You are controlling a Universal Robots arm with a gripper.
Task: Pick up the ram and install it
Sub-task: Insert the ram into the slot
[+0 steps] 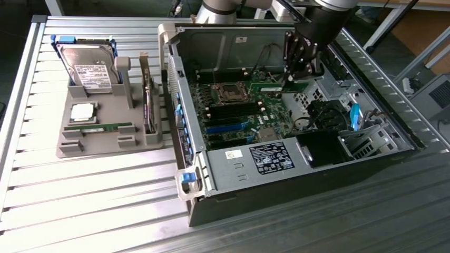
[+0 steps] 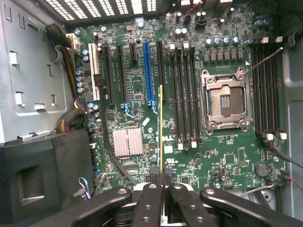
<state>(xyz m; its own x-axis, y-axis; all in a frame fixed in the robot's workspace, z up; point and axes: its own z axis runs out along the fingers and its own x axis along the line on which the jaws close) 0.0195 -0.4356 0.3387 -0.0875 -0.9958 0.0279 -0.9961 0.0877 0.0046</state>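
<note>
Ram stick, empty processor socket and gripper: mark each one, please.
ram (image 2: 161, 123), wrist view, on its thin edge.
processor socket (image 2: 224, 100), wrist view, on its open centre.
gripper (image 2: 164, 185), wrist view, between the fingertips.

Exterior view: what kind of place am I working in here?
Probably a PC assembly or test bench: an open computer case lies on a slatted metal table, beside a grey parts tray holding a hard drive. The gripper holds the ram over the motherboard.

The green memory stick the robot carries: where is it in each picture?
Exterior view: the memory stick hangs from the gripper inside the open computer case, over the board.
Wrist view: seen edge-on, a thin yellow-green line rising from between the shut fingers.
Shared landmark: the empty processor socket.
</note>
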